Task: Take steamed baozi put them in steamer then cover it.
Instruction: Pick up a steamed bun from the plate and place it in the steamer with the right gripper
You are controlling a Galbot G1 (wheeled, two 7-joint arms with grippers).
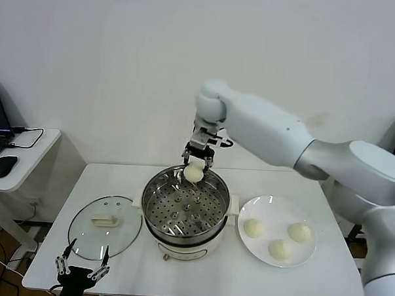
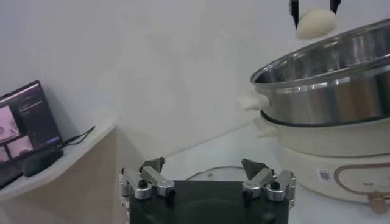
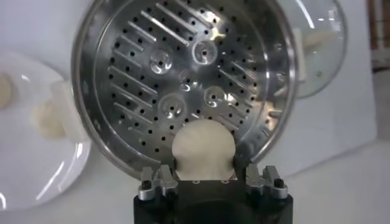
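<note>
Nearest the head camera, at the front edge of the white worktop (image 1: pixel 198 279), the left gripper (image 1: pixel 82 269) hangs idle with its jaws spread wide and nothing between them. Just beyond those jaws lies the cover (image 1: pixel 105 226), a clear glass lid with a metal rim and a cream-white handle, flat on the worktop beside the steamer (image 1: pixel 185 210). From the left wrist camera the steamer (image 2: pixel 329 91) rises past the spread jaws as a shiny steel pot on a cream-white base.

The right gripper (image 1: pixel 198 162) is held over the far rim of the steamer, its jaws pinching one steamed baozi (image 1: pixel 194 172), a smooth cream-white bun. The bun hangs directly below the jaws, above the pot's far edge and clear of the perforated tray. In the right wrist view the held baozi (image 3: pixel 203 149) sits between the two jaws, and beyond it the steamer's perforated tray (image 3: pixel 183 85) lies bare, with the cover (image 3: pixel 317 42) past the pot's far side.

To the side of the steamer away from the cover sits a flat white plate (image 1: pixel 277 207) with three more baozi on it: one (image 1: pixel 253 227) nearest the pot, one (image 1: pixel 299 232) farther out, and one (image 1: pixel 279 248) toward the front edge. A low side table (image 1: pixel 23 160) with a laptop and mouse stands off beyond the left jaws
</note>
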